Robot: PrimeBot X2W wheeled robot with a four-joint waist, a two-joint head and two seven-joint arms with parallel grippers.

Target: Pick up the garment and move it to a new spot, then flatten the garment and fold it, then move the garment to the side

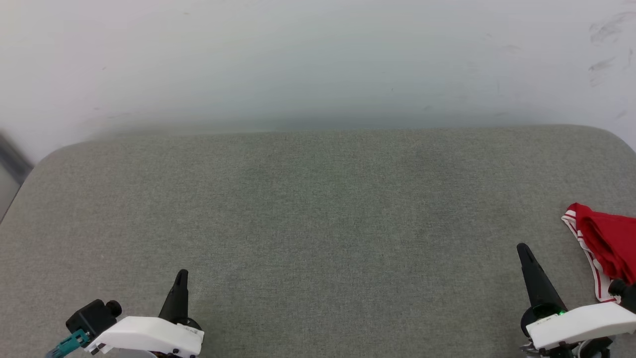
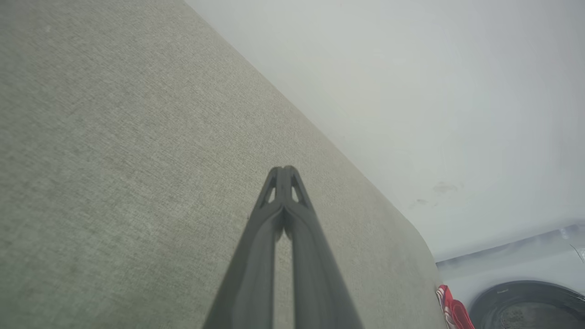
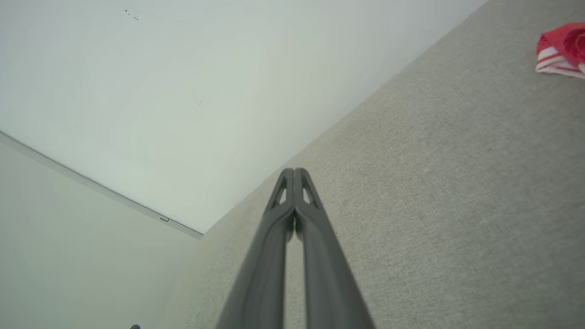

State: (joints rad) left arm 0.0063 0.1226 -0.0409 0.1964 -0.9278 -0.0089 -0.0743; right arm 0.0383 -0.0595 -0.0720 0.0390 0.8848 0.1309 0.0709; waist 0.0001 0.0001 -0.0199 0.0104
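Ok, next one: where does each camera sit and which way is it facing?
Head view: on the head, looking forward and down at the grey padded surface; left gripper lower left, right gripper lower right, both shut.
Left wrist view: on the left wrist, looking past the left gripper across the surface toward the white wall.
Right wrist view: on the right wrist, looking past the right gripper, wall on its left.
Shared: all three catch the red garment near the surface's right end.
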